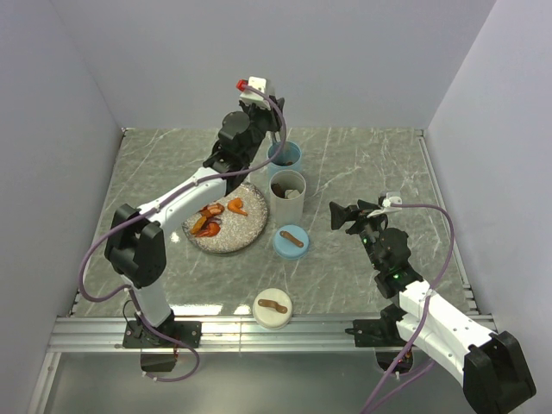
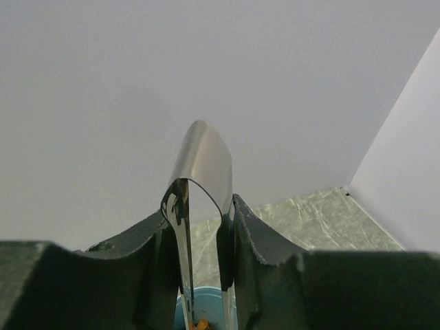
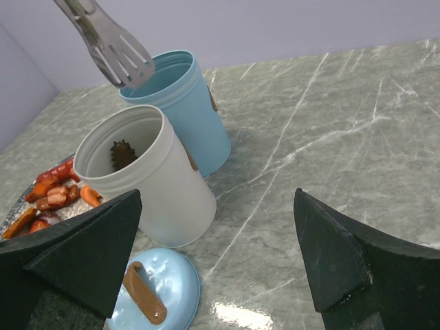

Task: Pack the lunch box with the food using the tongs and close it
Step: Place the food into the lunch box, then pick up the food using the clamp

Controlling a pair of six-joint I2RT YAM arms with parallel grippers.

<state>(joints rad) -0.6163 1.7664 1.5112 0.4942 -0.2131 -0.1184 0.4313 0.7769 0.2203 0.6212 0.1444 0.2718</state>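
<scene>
My left gripper is shut on the grey metal tongs, whose joined end rises between its fingers. In the right wrist view the tongs' slotted tips hang slightly apart over the rim of the lunch box's blue cup. An orange piece shows inside that cup, between the arms. The white cup beside it holds a dark brown piece. More food, orange and red, lies on the grey plate. My right gripper stands open and empty, to the right of the cups.
A blue lid with a brown strip handle lies in front of the white cup. A white lid lies near the front rail. Grey walls enclose the marble table on three sides.
</scene>
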